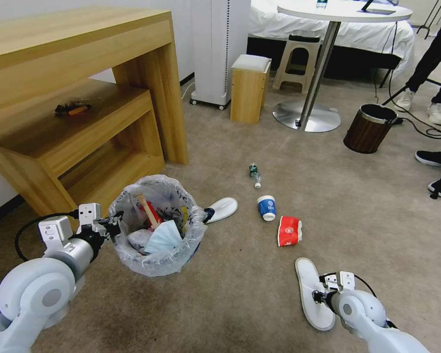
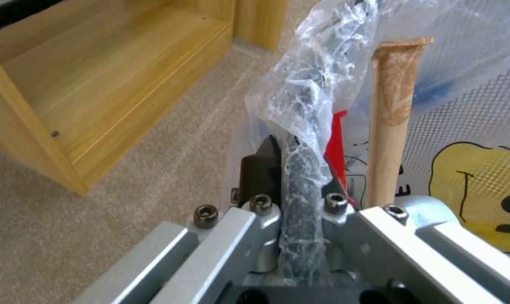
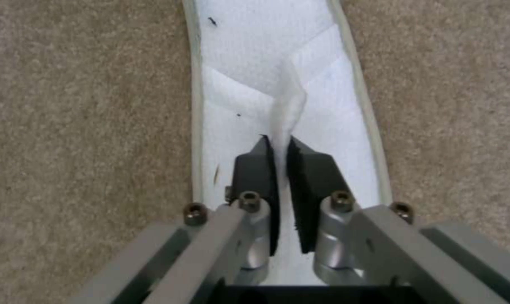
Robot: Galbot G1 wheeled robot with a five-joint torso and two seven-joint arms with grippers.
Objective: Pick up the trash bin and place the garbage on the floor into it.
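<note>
Left end effector (image 1: 116,221) clamped on the crinkly bag-lined rim of the round trash bin (image 1: 158,226), at the bin's 9 o'clock. Bin holds a wooden stick (image 2: 391,122), pleated blue mask (image 1: 162,239). On tan short-pile carpet (image 1: 240,294): clear bottle (image 1: 255,175), blue cup (image 1: 266,208), red wrapper (image 1: 289,231), print unreadable. Right end effector (image 3: 281,145) pinches the white terry slipper's (image 1: 313,293) strap.

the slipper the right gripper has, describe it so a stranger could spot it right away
Start at the bagged trash bin beside the wooden desk. Look across the carpet towards the robot's right arm. The slipper lies flat there, its fabric pinched by the right gripper; the other slipper touches the bin.
</note>
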